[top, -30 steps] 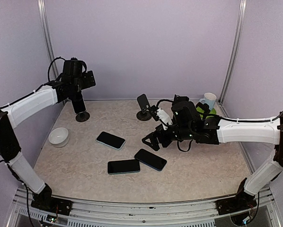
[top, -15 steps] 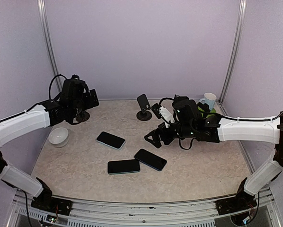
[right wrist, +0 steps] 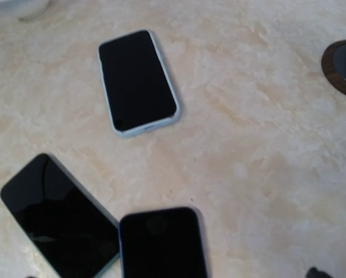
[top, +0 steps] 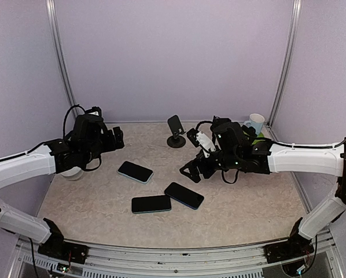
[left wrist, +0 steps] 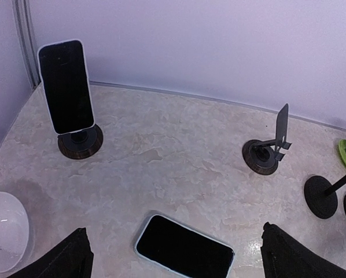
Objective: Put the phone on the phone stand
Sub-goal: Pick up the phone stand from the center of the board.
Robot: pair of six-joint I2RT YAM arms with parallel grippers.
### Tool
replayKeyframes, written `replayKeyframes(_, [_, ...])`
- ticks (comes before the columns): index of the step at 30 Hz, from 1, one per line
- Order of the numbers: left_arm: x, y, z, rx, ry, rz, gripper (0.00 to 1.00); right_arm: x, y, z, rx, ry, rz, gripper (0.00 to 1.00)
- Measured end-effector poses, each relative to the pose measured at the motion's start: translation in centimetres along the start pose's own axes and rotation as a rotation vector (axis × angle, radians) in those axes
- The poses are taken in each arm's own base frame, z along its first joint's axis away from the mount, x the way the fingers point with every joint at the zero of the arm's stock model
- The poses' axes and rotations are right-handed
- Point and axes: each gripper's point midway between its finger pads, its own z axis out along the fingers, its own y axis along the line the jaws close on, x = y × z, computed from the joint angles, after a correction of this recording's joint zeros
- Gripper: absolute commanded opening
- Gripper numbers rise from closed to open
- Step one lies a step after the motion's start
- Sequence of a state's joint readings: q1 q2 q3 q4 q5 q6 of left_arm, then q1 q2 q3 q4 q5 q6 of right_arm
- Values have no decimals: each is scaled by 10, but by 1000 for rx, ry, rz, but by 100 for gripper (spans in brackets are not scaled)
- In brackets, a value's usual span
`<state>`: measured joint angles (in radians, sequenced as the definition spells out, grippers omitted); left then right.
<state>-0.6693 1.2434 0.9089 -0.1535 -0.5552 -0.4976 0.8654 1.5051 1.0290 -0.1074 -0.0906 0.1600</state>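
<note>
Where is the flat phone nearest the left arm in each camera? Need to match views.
Top external: the phone lies left of centre, leftmost of those lying flat.
Left wrist: bottom centre.
Right wrist: upper left of centre.
Shared landmark: the empty stand, right of centre in left wrist, base at right wrist's right edge.

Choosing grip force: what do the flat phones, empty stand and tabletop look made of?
Phones: glossy black glass-like faces, bluish rims, probably plastic or silicone cases. Stand: matte black, no glare; metal or plastic, unclear. Tabletop: beige marbled pattern, faint sheen; stone or laminate, unclear.
</note>
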Motion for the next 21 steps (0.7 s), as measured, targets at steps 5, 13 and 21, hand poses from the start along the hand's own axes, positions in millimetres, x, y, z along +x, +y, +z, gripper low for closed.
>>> replayKeyframes(5, [5,-10,0,33,11,0,99,5,-7,-1,12,25,-16,100])
replayKeyframes(13, [9,-19,4,72,23,-9,99,6,-23,-1,38,34,-10,100])
replayKeyframes(21, [17,-22,6,88,40,-3,99,9,-31,2,48,41,11,100])
